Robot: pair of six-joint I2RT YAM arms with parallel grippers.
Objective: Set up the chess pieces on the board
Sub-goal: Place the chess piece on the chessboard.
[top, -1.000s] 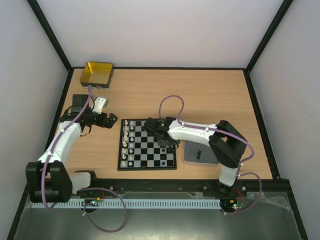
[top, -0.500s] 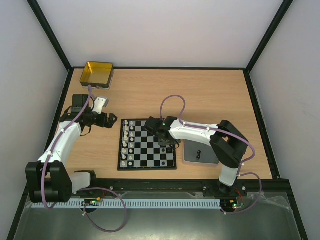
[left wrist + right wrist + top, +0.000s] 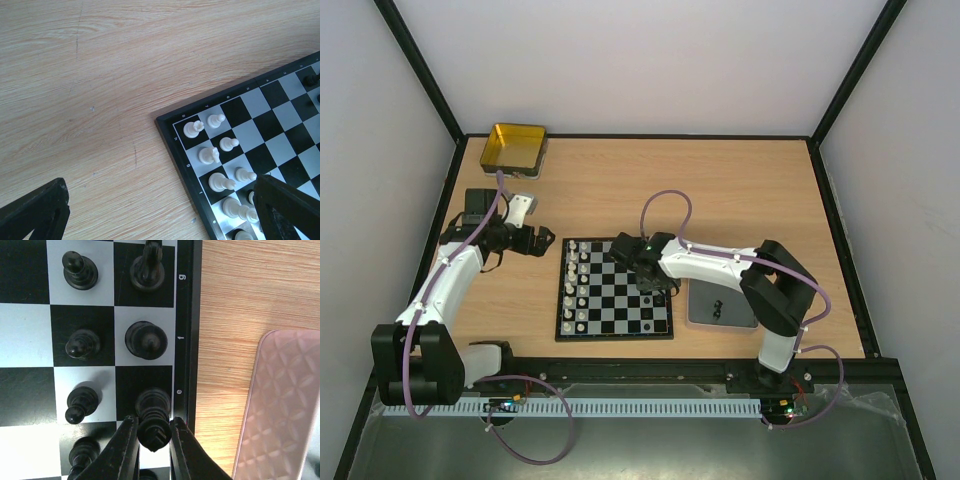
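The board (image 3: 615,337) lies near the table's front edge, a little left of centre. White chess pieces (image 3: 577,285) fill its two left columns, and they also show in the left wrist view (image 3: 209,155). Black chess pieces stand along the right side (image 3: 80,270). My right gripper (image 3: 152,429) is over the board's right edge (image 3: 656,284). It is shut on the head of a black king (image 3: 155,402), whose base rests on a black square by the rim. My left gripper (image 3: 542,243) hovers left of the board, open and empty, with its fingers (image 3: 35,212) wide apart.
A grey tray (image 3: 720,310) lies just right of the board, close to my right gripper, and shows pinkish in the right wrist view (image 3: 280,400). A gold tin (image 3: 513,147) sits at the far left corner. Black frame posts border the table.
My right gripper has closed very slightly over the board's right edge. The left arm has not moved.
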